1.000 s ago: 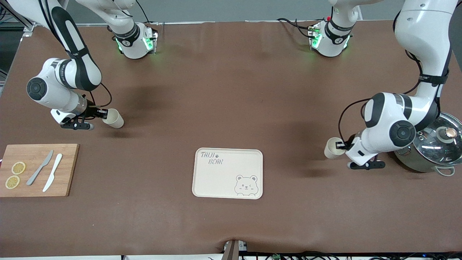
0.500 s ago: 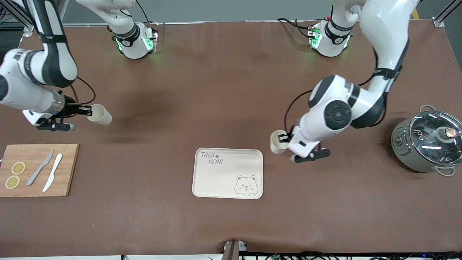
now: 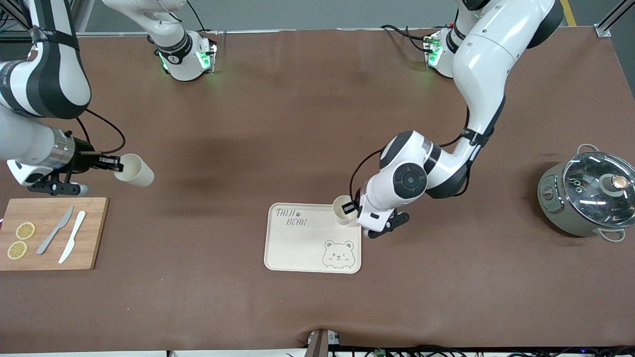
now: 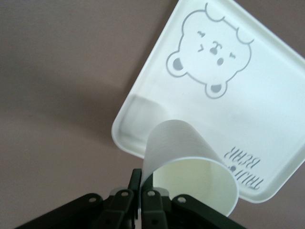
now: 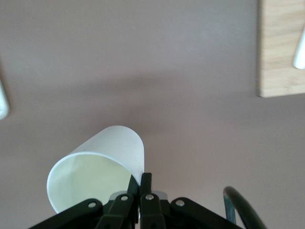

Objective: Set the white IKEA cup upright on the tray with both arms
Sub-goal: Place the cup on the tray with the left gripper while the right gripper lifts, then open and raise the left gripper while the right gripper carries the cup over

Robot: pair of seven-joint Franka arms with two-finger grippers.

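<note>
Front view: one cup (image 3: 343, 209) is being carried by the left pincer (image 3: 353, 207), closed on its rim, now over the tray (image 3: 297, 248) corner; the right pincer (image 3: 110, 162) is still gripping another cup (image 3: 134, 170) above the bench (image 3: 297, 124).

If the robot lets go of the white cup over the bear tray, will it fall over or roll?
It might tip: the left gripper pinches only the rim, and the cup hangs tilted over the tray. It is probably light, since a thin rim pinch carries it. On its side it would likely roll in a curve, as it tapers toward its base.
</note>
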